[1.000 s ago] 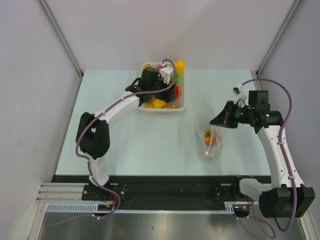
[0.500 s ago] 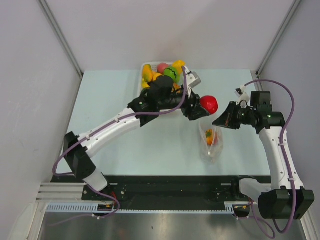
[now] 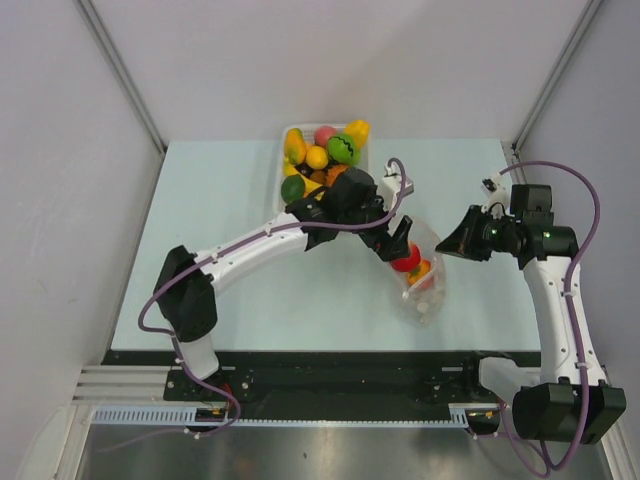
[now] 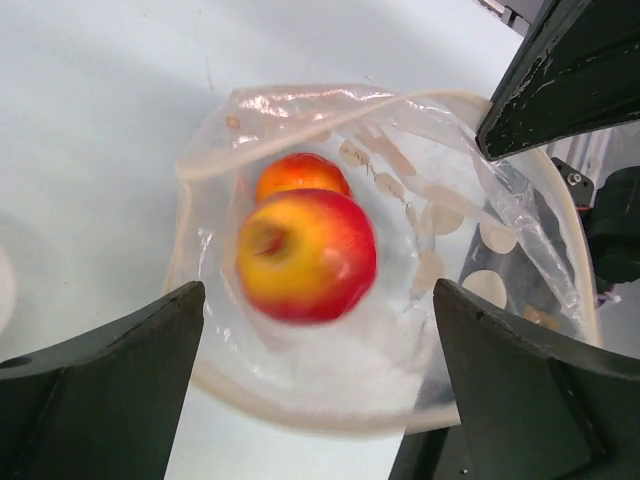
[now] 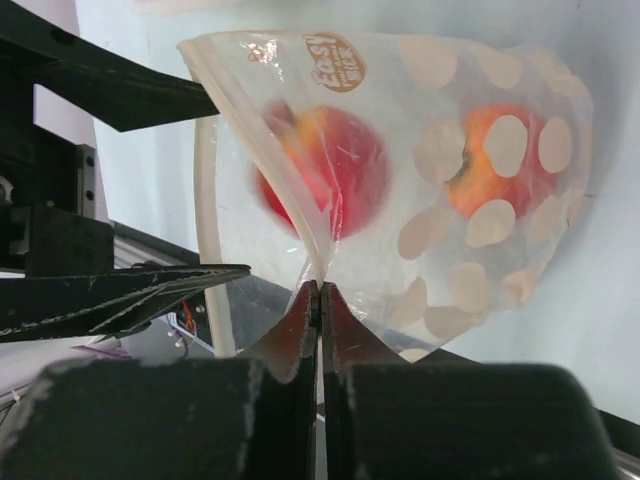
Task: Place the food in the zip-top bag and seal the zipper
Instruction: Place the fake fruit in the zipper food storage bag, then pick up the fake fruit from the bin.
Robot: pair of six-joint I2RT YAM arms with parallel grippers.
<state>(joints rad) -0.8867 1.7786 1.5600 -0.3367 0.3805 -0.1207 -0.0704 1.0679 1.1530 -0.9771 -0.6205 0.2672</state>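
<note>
The see-through zip-top bag (image 3: 428, 292) lies right of centre with its mouth held open. My right gripper (image 3: 447, 243) is shut on the bag's mouth edge (image 5: 320, 290). My left gripper (image 3: 400, 240) is open over the mouth (image 4: 320, 400), touching nothing. A red-yellow apple (image 4: 305, 255) shows blurred inside the mouth, free of my fingers (image 4: 100, 385). An orange fruit (image 4: 300, 172) lies deeper in the bag. Both fruits show through the plastic in the right wrist view: the apple (image 5: 325, 170) and the orange fruit (image 5: 490, 165). The pale zipper (image 5: 205, 250) rims the mouth.
A white slotted basket (image 3: 283, 160) stands at the table's back centre with several toy fruits (image 3: 340, 148) in it. My left arm stretches from the table's front left across to the bag. The table's near edge is just below the bag.
My left gripper carried the red apple from the basket to the bag's mouth and opened; the apple is now in the bag. My right gripper stayed shut on the bag's edge.
</note>
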